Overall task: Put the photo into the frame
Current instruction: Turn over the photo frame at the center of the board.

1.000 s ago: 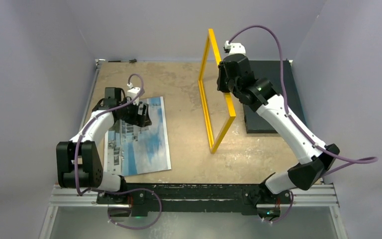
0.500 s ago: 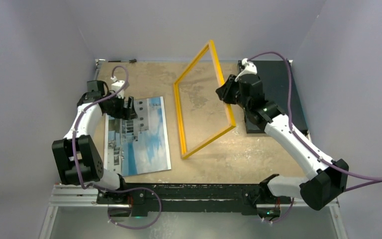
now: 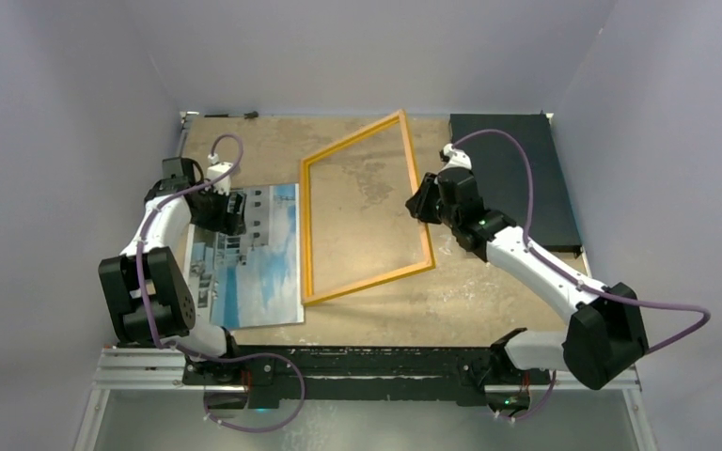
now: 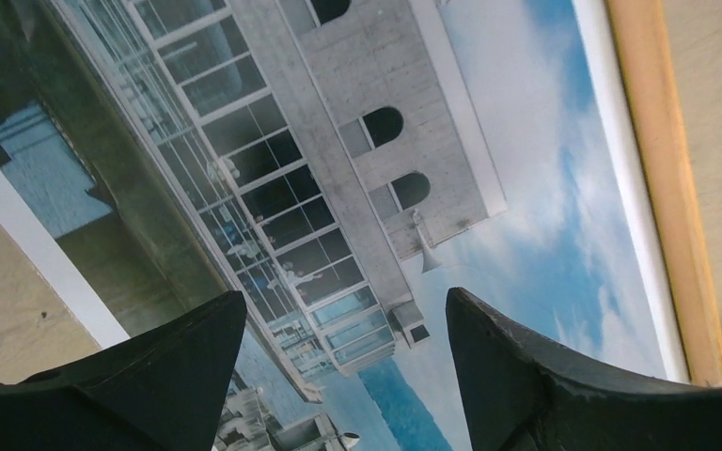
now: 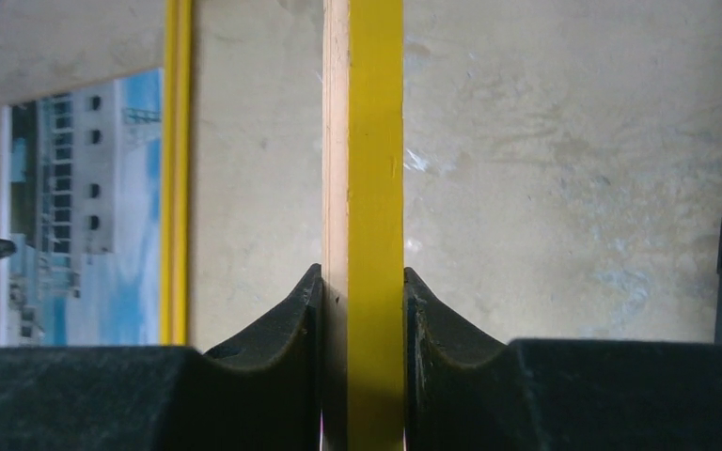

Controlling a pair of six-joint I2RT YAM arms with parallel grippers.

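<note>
Top view, table point(image 3: 385, 315) read as a clock face, arm bases at 6.

- The photo point(image 3: 254, 258) lies flat, picture side up, toward 8–9 o'clock: blue sky, white cloud, a pale building with arched openings and rows of windows. Thin white margin around the print. Any lettering on it is too small to read.
- The frame point(image 3: 306, 225) sits at table centre, skewed, one corner toward 12. Pale wood face on top, bare table showing through the pane. Its 9 o'clock rail runs just beside the photo's right edge; whether they touch, cannot tell.
- Right gripper point(image 3: 421, 199) is on the frame's 3 o'clock rail. Right wrist view: both fingers of the right gripper point(image 5: 362, 282) are pressed against the yellow rail of the frame point(image 5: 376, 141), clamped on it, pale wood showing on the rail's face.
- Left gripper point(image 3: 235, 209) is over the photo's 12 o'clock end. Left wrist view: the fingers of the left gripper point(image 4: 343, 301) stand wide apart with only the photo point(image 4: 338, 188) below them. Contact with the paper: cannot tell.
- Dark mat point(image 3: 517, 178) lies flat at 2 o'clock, apart from the frame.
</note>
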